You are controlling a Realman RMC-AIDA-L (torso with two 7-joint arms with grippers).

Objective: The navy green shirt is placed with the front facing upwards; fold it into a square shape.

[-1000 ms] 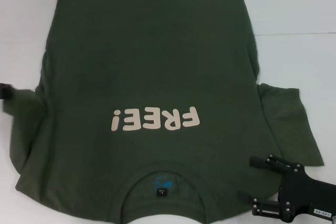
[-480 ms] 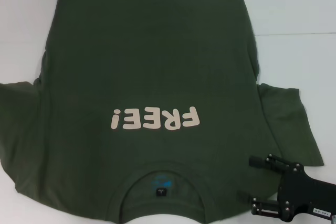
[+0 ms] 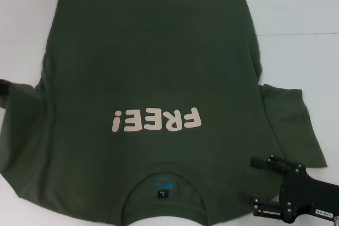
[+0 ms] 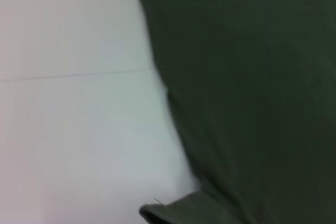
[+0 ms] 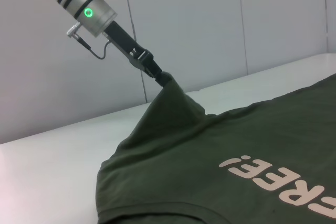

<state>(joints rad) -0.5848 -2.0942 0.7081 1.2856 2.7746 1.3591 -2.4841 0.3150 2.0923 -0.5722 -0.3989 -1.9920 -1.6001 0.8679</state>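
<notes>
The dark green shirt [image 3: 153, 78] lies print-up across the white tabletop [image 3: 296, 9], filling the middle of the head view, and the left pincer [image 5: 164, 78] is clamped on its left sleeve, tenting the cloth up, probably to fold it inward. The right pincer [image 3: 253, 181] waits at the lower right, arm low, fingers apart by the collar side.

Even, bright overhead light; soft shadows; the left wrist view is blurred, the other views are sharp.
</notes>
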